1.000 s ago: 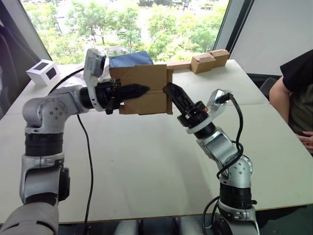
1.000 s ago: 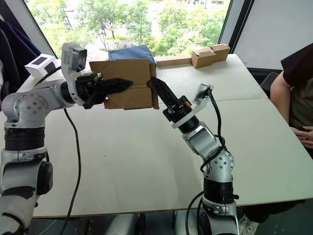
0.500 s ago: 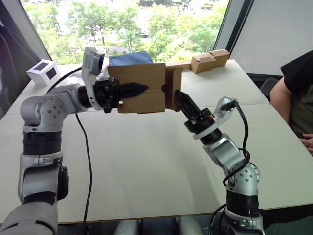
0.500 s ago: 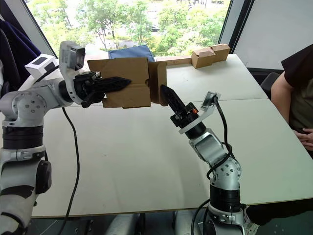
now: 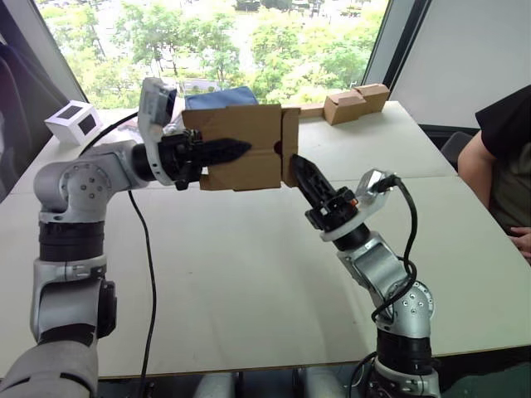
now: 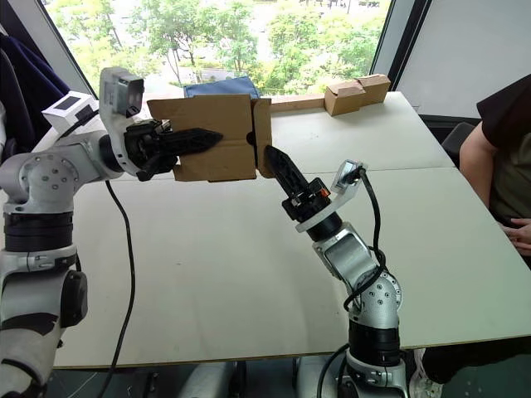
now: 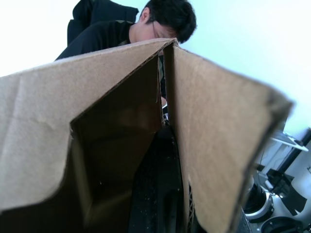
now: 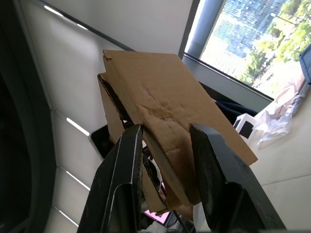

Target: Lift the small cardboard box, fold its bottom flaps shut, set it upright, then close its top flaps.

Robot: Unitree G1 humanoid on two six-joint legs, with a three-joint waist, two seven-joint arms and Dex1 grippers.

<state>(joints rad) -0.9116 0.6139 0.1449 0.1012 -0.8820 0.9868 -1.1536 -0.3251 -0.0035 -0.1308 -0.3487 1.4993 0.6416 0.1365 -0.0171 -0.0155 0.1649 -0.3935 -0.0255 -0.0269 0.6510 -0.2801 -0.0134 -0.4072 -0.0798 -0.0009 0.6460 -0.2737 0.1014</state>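
We hold the small cardboard box point(image 5: 241, 148) high above the middle of the table, left gripper point(image 5: 236, 150) pinching its wall. Our right gripper point(image 5: 300, 170), fingers apart, pushes a bottom flap point(image 5: 289, 157). Next, press it flat.

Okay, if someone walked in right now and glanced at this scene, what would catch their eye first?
First, the small cardboard box, held in the air above the table by the left gripper, clamped on its near wall. Next, the right gripper, fingers open, reaching up to a flap at the box's right end. Behind, a white box with a black panel sits at the table's far left and a person at the right.
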